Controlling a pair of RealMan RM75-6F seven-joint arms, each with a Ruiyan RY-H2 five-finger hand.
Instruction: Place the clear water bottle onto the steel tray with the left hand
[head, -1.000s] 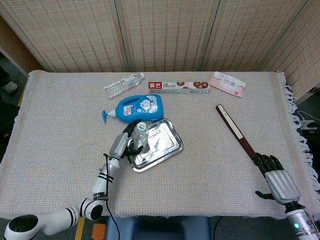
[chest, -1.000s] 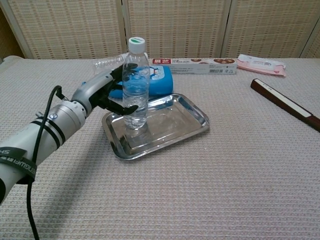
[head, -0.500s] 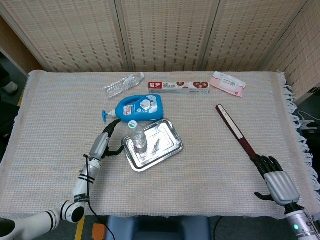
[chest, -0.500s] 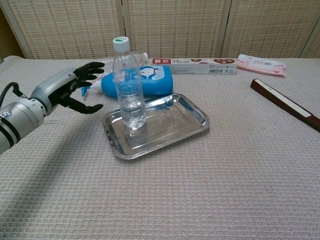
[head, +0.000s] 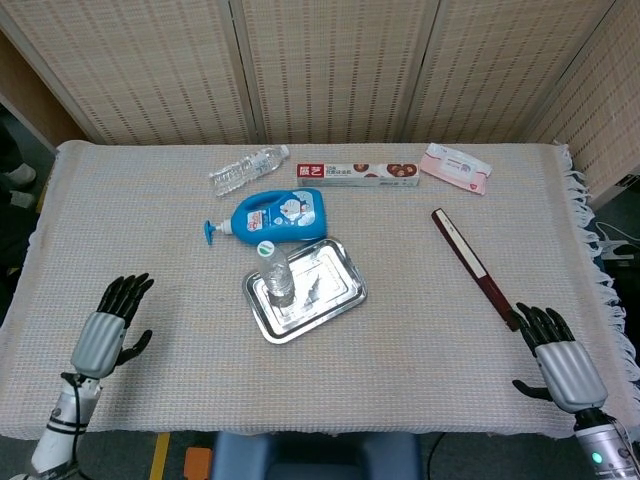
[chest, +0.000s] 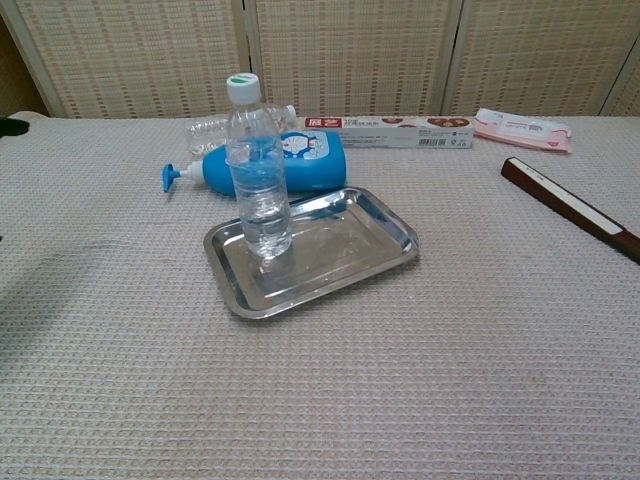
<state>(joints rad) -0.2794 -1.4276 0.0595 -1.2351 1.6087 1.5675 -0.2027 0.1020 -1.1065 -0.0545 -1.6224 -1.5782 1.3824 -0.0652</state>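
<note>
- Bottle is standing upright on the tray, on its left part, cap up; nothing is touching it.
- Tray is sitting mid-table, just near of the blue jug lying on its side. A second clear bottle is lying flat at the far side, left of the long box.
- Left hand is showing whole only in the head view, with just fingertips at the left edge of the chest view, at the near left of the table, well apart from the tray, fingers spread and holding nothing.
- Right hand is hovering at the near right edge, fingers apart and empty, just near of the dark flat bar.
- Judgement: placement is looking complete; the step in hand is the clear-away of the left arm.
- To do it well: the arm should be going low and outward to the left, away from the tray, so no part of it is brushing the tall bottle.
- Risk: the bottle is narrow-based and partly filled, standing on a smooth steel floor near the tray's left rim; a nudge to cloth or tray could be tipping it.
- The right hand needs no move.
</note>
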